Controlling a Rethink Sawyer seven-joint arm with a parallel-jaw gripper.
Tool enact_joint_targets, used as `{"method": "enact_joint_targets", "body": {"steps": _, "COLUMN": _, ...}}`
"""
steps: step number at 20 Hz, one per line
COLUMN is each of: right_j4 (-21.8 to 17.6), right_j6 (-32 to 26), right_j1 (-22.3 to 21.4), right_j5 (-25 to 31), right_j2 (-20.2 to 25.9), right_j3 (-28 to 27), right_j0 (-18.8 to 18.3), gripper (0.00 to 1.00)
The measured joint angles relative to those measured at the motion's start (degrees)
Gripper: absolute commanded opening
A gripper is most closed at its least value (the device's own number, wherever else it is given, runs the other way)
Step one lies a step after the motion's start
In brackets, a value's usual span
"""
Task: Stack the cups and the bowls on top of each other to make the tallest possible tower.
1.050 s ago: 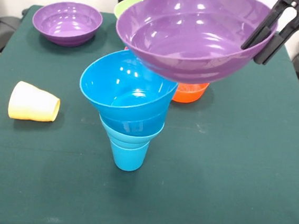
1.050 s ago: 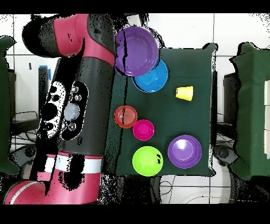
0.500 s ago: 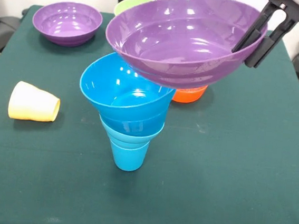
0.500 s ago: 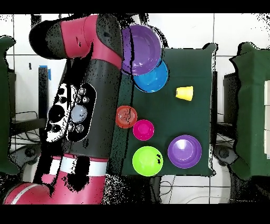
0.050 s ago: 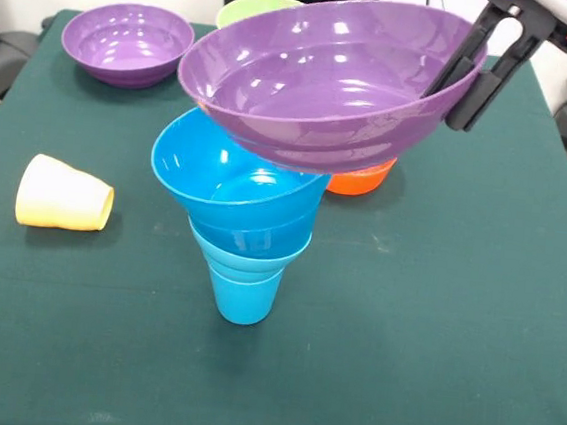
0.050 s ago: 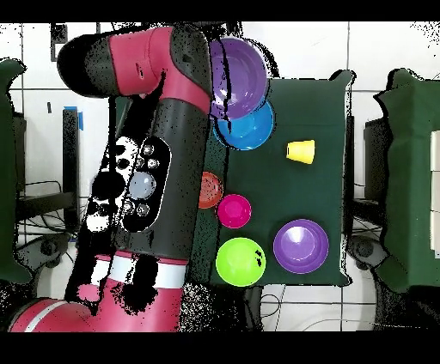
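The gripper [image 5: 475, 65] is clamped on the rim of a large purple bowl [image 5: 326, 81], one black finger [image 5: 457, 56] inside the wall and the other outside it. The bowl hangs in the air, mouth up but tilted, its gripped side raised and its opposite side dipping low. It is empty. In the front view its underside overlaps the far rim of the tower [image 5: 244, 209]; whether the two touch cannot be told.

The tower stands upright near the middle of the green table [image 5: 454, 319]: a sky-blue tapered cup [image 5: 243, 294] at the bottom, blue bowls nested in its mouth, the topmost blue bowl [image 5: 232, 177] widest, open upward and holding nothing. Its long axis is vertical. From overhead, the held bowl [image 6: 243, 75] covers part of the top blue bowl [image 6: 249, 129], set off toward the table's edge.

An orange bowl [image 5: 362, 175] sits on the table beyond the tower, mostly hidden beneath the held bowl. A lime green bowl [image 5: 245, 10] peeks out at the far edge. A second purple bowl [image 5: 127, 43] rests upright and empty near the far corner. A pale yellow cup [image 5: 64, 194] lies on its side toward the table's side edge, well apart from the tower, its mouth facing away from the tower. Overhead, a pink-red bowl [image 6: 234, 210] sits between the orange and lime green bowls.
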Motion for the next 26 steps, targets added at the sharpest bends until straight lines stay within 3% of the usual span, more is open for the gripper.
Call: {"method": "enact_joint_targets", "body": {"steps": 26, "right_j4": -6.9, "right_j6": -0.1, "right_j1": -1.2, "right_j5": -0.1, "right_j2": 4.1, "right_j3": 1.1, "right_j0": -2.4, "gripper": 0.0}}
